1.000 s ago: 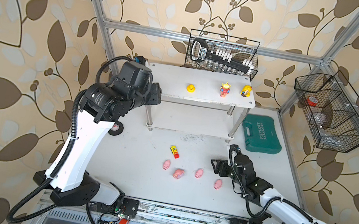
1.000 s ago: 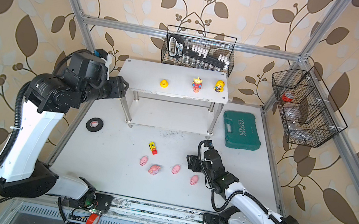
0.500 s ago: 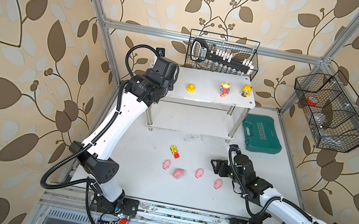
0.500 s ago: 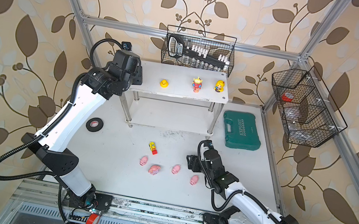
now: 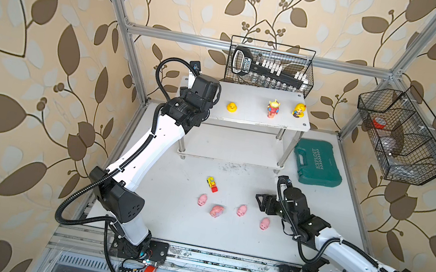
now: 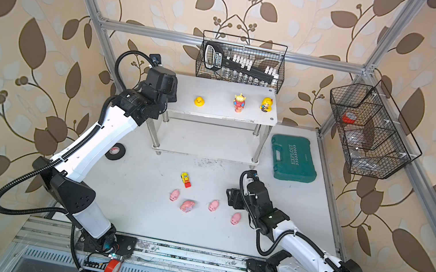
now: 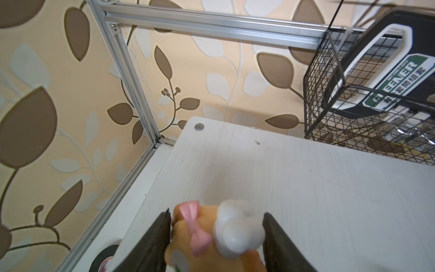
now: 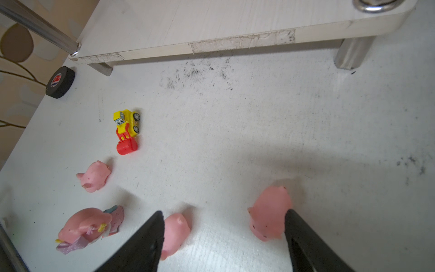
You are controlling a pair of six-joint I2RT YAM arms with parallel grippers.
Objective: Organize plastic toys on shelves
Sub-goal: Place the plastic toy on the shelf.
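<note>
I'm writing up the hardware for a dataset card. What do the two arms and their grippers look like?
Both match: the left arm and right arm have smooth white shell links with bulky black joint housings, and black ribbed cable conduit looping alongside. The left gripper and right gripper each end in two flat, matte black tapered jaws.

Stretches the left arm (image 5: 158,138) up from the near-left base toward the far left, elbow low and near, forearm rising steeply, wrist (image 5: 203,91) bent over at the top. Clamps the left gripper (image 7: 216,214) partway closed on the orange animal with bow (image 7: 188,237), one finger on each flank. Lays the right arm (image 5: 350,257) low from the near-right base, reaching left. Holds the right gripper (image 8: 224,213) spread wide and empty, fingertips pointing left.
</note>
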